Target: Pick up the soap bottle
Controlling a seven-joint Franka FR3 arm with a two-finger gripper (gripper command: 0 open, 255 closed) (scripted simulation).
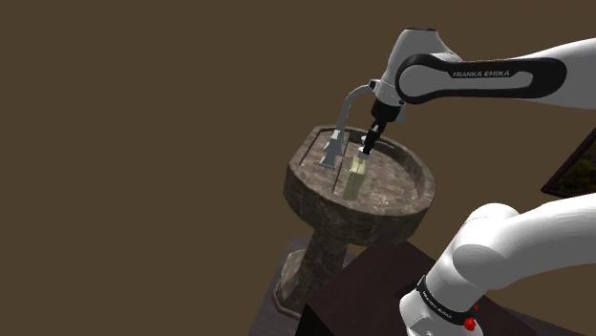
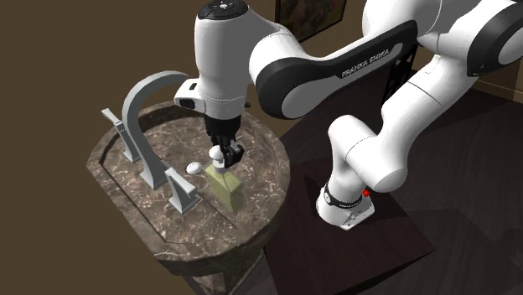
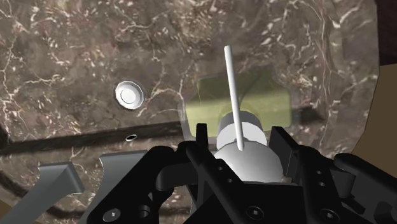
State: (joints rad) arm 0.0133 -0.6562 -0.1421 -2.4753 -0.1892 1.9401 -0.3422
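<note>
In the shoulder view the pale olive soap bottle (image 1: 354, 178) stands upright in the dark marbled sink (image 1: 420, 191), just beside the grey faucet (image 1: 344, 110), with the black gripper (image 1: 368, 143) directly on top of it. The second exterior view has the gripper (image 2: 225, 153) on the bottle's white pump head. In the wrist view its fingers (image 3: 283, 149) clasp that white cap from both sides, the olive body beyond them.

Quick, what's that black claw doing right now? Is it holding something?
The gripper: closed, its jaws clasping the bottle by its white pump top.
</note>
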